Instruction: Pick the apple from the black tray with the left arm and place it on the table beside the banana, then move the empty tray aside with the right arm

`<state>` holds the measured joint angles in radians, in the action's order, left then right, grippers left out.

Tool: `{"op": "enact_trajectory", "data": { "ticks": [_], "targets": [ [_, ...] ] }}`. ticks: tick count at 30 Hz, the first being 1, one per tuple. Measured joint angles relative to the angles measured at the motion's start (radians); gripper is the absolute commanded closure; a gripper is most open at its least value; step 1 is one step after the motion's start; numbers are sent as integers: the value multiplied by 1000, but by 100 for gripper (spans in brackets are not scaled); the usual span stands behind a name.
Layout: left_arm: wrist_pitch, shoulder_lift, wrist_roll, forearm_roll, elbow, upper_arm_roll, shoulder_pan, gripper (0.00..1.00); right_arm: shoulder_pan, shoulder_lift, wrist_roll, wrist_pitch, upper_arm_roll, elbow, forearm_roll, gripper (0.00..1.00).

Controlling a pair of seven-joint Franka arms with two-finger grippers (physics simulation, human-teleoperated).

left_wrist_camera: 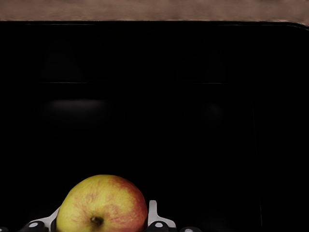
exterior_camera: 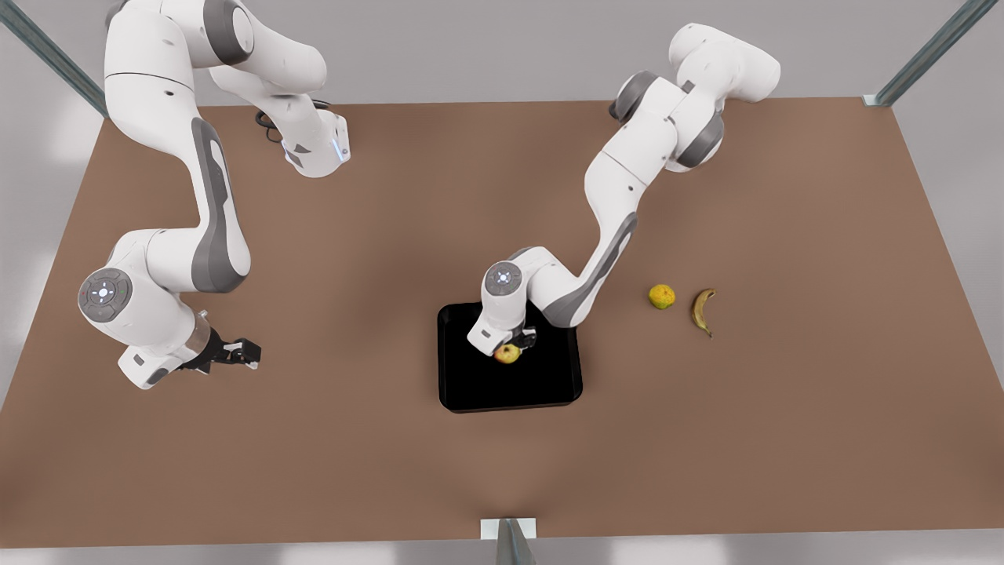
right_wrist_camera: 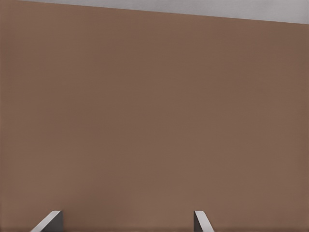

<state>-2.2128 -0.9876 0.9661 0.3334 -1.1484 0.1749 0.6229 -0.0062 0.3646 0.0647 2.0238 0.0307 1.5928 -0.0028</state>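
Observation:
The apple (exterior_camera: 507, 353), red blushing to yellow, is over the middle of the black tray (exterior_camera: 541, 384), which lies at the table's centre. My left gripper (exterior_camera: 514, 345) reaches down onto it from the arm at the front view's right. In the left wrist view the apple (left_wrist_camera: 102, 205) sits between the two fingers (left_wrist_camera: 153, 212), which press against its sides, with the glossy tray floor (left_wrist_camera: 193, 96) behind. The banana (exterior_camera: 703, 311) lies on the table to the front view's right of the tray. My right gripper (exterior_camera: 247, 353) waits open and empty at the front view's left.
A yellow-orange citrus fruit (exterior_camera: 661, 296) lies just to the front view's left of the banana. The brown table (exterior_camera: 784, 431) stretches wide around the tray. In the right wrist view, bare tabletop (right_wrist_camera: 154, 121) lies beyond the open right gripper (right_wrist_camera: 128, 222).

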Motion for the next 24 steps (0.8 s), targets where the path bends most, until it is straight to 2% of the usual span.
{"op": "enact_trajectory", "data": {
  "ticks": [5, 9, 11, 13, 16, 18, 21, 24],
  "targets": [
    [120, 106, -7, -27, -19, 3, -16, 23, 0, 0, 0, 0, 0, 0, 0, 0],
    [216, 259, -30, -67, -155, 3, -71, 22, 1, -1, 1, -1, 10, 0, 0, 0],
    [247, 335, -53, -77, -242, 3, -120, 22, 30, -45, -2, -31, 41, 1, 1, 0],
    [277, 380, -88, -84, -287, 3, -185, 22, 78, -134, -10, -118, 112, -10, 1, 0],
    [311, 397, -164, -89, -302, 2, -329, 22, 92, -218, -46, -294, 275, -82, 37, 0],
    [325, 392, -231, -90, -303, 1, -439, 22, 131, -205, -107, -361, 362, -91, 61, 0],
    [317, 332, -334, -90, -297, 0, -554, 22, 181, -116, -223, -382, 388, -93, 75, 0],
    [277, 254, -422, -90, -301, 0, -605, 22, 174, -45, -334, -377, 383, -104, 79, 2]
  ]
}}
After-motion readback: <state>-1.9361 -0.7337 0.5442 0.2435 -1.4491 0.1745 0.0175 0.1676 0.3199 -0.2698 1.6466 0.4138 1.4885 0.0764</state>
